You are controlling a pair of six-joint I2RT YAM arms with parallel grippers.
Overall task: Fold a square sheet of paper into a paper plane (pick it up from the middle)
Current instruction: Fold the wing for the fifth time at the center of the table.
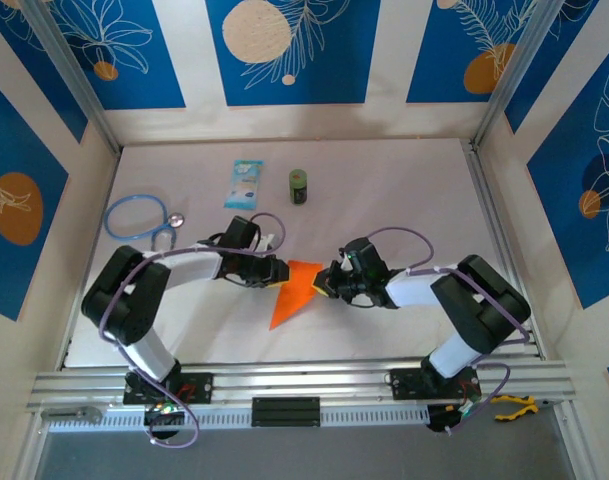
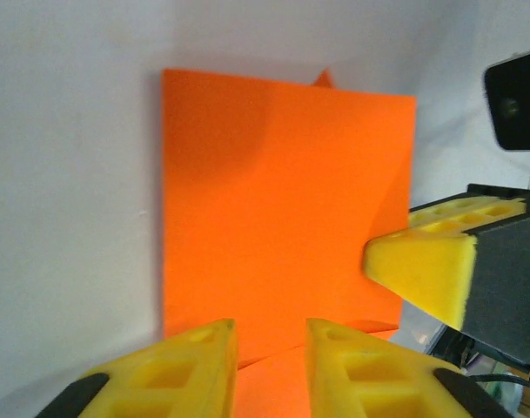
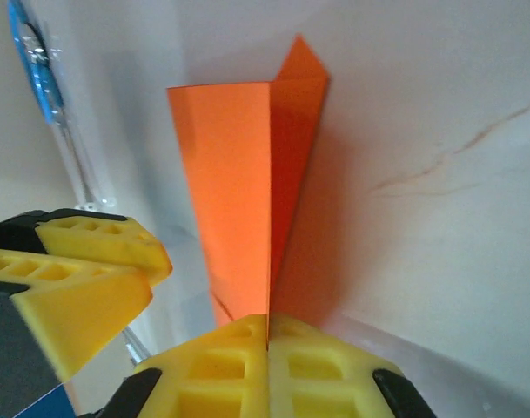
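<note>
Creasing the half-folded plane at mid-table.
The thin bright orange paper sheet [image 1: 294, 293], folded to a point, lies at the centre. At its three o'clock the right gripper [image 3: 266, 329] is pressed together, pinching the crease. At nine o'clock the left gripper [image 2: 270, 344] stands slightly parted over an edge. A firm pinch should sharpen the fold. The light-blue rectangular packet [image 1: 244, 184] and small green can [image 1: 300, 186] at twelve and the blue stethoscope [image 1: 138, 218] at ten lie well apart, obstructing nothing.

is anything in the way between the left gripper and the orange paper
Nothing visible: the left gripper sits open right at the edge of the orange paper, while the right gripper pinches another edge.
</note>
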